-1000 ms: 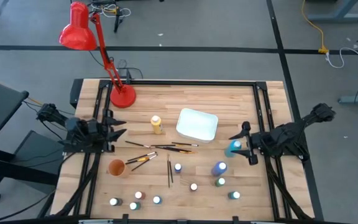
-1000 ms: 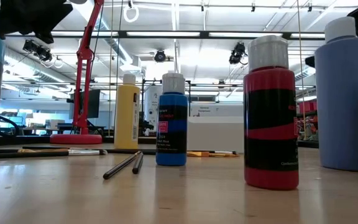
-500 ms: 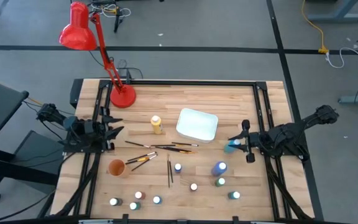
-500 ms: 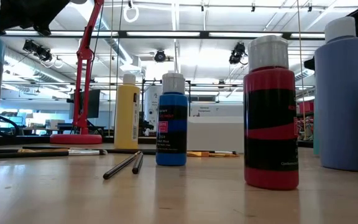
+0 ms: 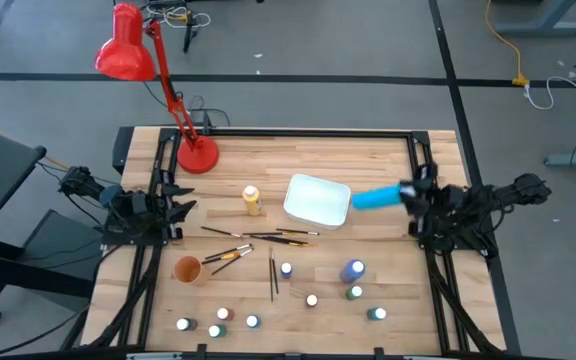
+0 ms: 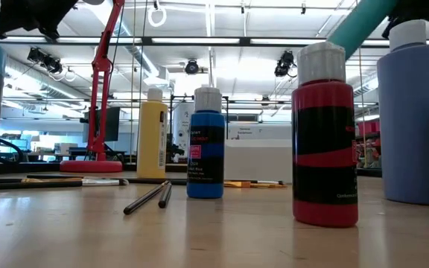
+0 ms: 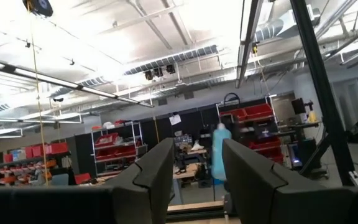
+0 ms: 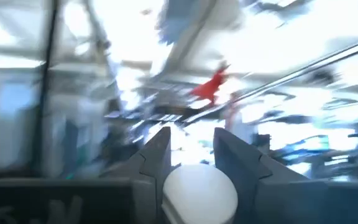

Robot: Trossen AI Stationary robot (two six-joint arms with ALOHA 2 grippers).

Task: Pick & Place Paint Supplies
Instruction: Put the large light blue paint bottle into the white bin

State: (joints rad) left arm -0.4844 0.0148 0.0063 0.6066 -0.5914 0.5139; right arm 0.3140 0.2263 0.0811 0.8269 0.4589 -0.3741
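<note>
The right gripper point(image 5: 405, 196) is clamped on one teal bottle point(image 5: 373, 199), which a second ago stood on the table and now hangs tilted just beside the white tray point(image 5: 317, 200). The left gripper point(image 5: 180, 212) waits, fingers apart. About nine bottles remain standing; perhaps six brushes point(image 5: 268, 237). Labels unreadable.

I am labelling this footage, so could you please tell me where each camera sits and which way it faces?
High: overhead, looking straight down; both arms, right gripper holding the teal bottle.
Low: tabletop height, facing the room; teal bottle overhead.
Left wrist: looks past the left gripper into the room.
Right wrist: white cap between fingers.
High and low share the yellow bottle.
</note>
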